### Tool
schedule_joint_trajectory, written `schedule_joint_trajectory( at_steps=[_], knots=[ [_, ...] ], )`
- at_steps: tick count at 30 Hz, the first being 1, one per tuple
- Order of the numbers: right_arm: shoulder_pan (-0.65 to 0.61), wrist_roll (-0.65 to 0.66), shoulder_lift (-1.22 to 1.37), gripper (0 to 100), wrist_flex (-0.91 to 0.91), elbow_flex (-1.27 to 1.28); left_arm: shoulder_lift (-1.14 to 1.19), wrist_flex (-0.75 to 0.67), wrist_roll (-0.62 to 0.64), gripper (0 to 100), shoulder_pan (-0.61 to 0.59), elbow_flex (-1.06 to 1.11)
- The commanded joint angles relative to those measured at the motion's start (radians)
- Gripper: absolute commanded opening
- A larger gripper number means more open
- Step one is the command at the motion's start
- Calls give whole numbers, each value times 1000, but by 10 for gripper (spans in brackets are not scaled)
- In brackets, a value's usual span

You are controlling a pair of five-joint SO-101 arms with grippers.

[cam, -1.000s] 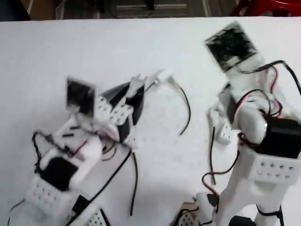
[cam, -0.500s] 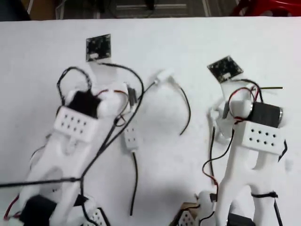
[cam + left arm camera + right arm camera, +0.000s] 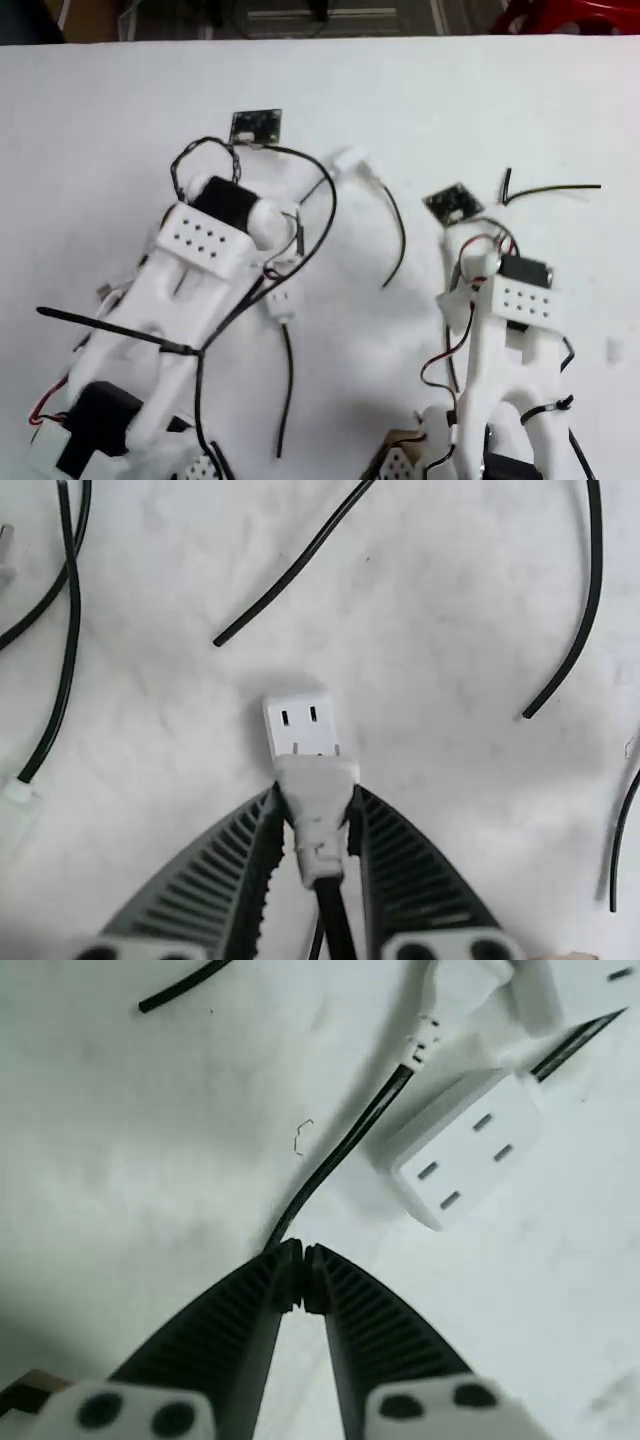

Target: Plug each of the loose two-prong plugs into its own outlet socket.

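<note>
Over the last second the left arm (image 3: pixel 205 245) has swung across the table (image 3: pixel 100 120) and settled above the small outlet socket (image 3: pixel 298 725). The right arm (image 3: pixel 510 300) has drawn back toward its base, so it now covers the hardware beneath it in the high view. The left gripper (image 3: pixel 315 800) pinches a white plug (image 3: pixel 312 832) by its body. The jaws press on either side, and the plug's black cord trails back between them. The plug is held above the socket's slotted face, and its two prongs show bare, so it is not yet entered. Once they are lined up, a firm straight push should join this pair, though the unanchored socket may slide away. The right gripper (image 3: pixel 302 1265) has its jaws pressed together at the point where a black cord (image 3: pixel 345 1145) runs up to the tips. Whether the cord is caught between them I cannot tell. That cord leads to a second plug (image 3: pixel 465 990) lying just beside a four-slot socket (image 3: pixel 465 1155), not inserted. A third plug (image 3: pixel 350 160) has not moved and is already joined to a socket near the table's middle, well apart from both grippers.
</note>
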Motion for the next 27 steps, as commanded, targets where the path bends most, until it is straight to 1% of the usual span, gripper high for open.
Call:
schedule_joint_trajectory(
  at_steps=[1,5,8,12,15,18,27],
  knots=[
    [5,-29,-19,20,-97,84,2,6,117,24,15,-38],
    [7,-84,-19,20,-174,180,10,5,358,24,16,-8],
    [7,-91,-19,20,-214,232,10,-11,443,24,18,34],
    [5,-92,-19,20,-249,270,10,-72,531,24,12,117],
    [5,-92,-19,20,-251,272,10,-160,559,24,16,183],
    [5,-92,-19,20,-254,273,10,-236,557,24,16,227],
    [5,-92,-19,20,-254,275,10,-255,551,24,8,247]
  ],
)
